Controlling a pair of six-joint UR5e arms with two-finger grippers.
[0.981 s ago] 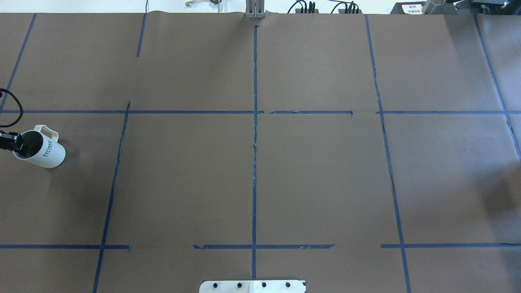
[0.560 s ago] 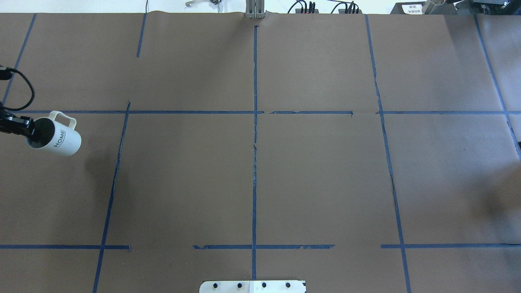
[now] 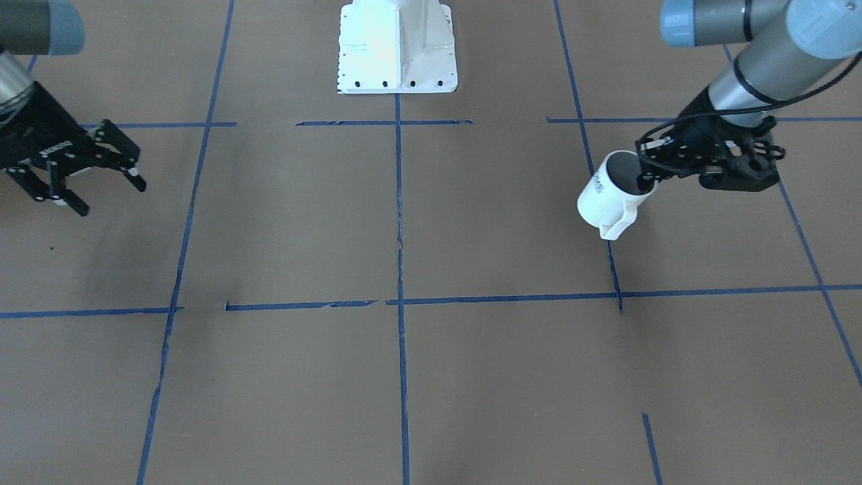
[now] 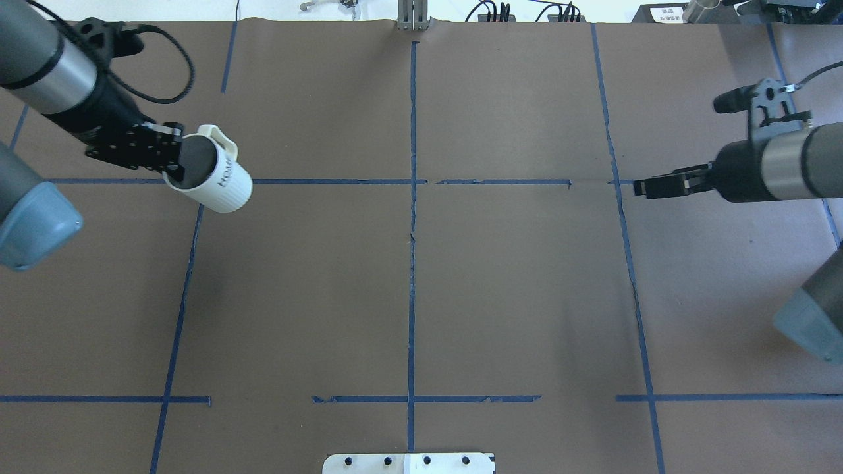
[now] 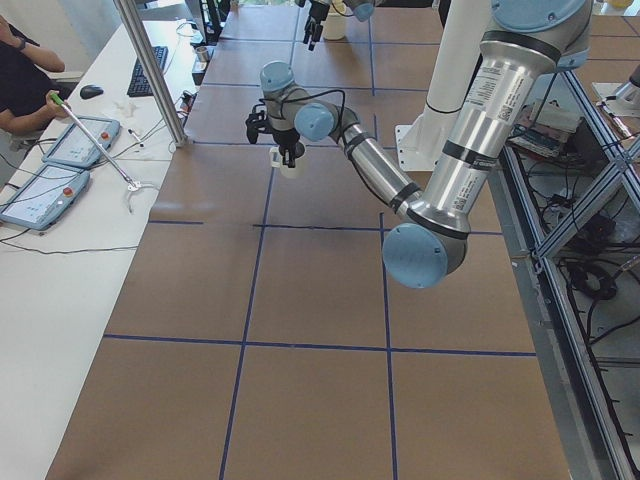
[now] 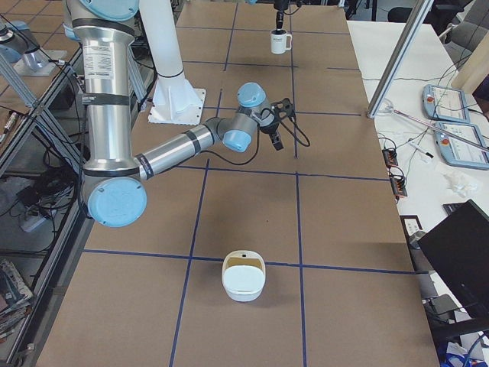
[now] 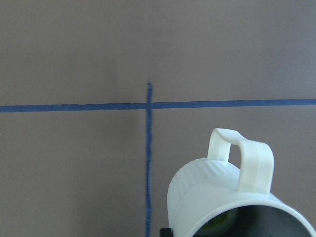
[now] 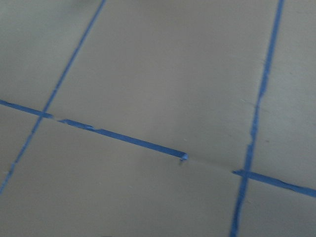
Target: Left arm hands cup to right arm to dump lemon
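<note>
Over the last second the cup (image 4: pixel 214 174) travelled from far out on the robot's-left side of the centre tape cross (image 4: pixel 413 182) to a good deal nearer it, carried by the left gripper (image 4: pixel 172 164). The right arm (image 4: pixel 784 161) — absent from the overhead view before — had come in on the cross's other side. I read this as the approach to the hand-over: both arms were closing on the cross and the pass itself had not begun. The cup and the right gripper (image 4: pixel 649 186) sat on opposite sides of the cross, well apart. The left jaws were clamped on the cup's rim, one finger inside the mouth and one outside. The cup was held tilted, handle on the side away from the robot, short of the cross on its left. The overhead view gave the right gripper edge-on only, so its jaws could not be read there; the front-facing view showed them splayed wide with nothing between. The left wrist view alone caught a yellow-green sliver inside the cup's mouth — likely the lemon (image 7: pixel 219 225). The exterior right and left views showed a white tub (image 6: pixel 244 279), far out on the cross's robot's-right side, toward the right camera.
</note>
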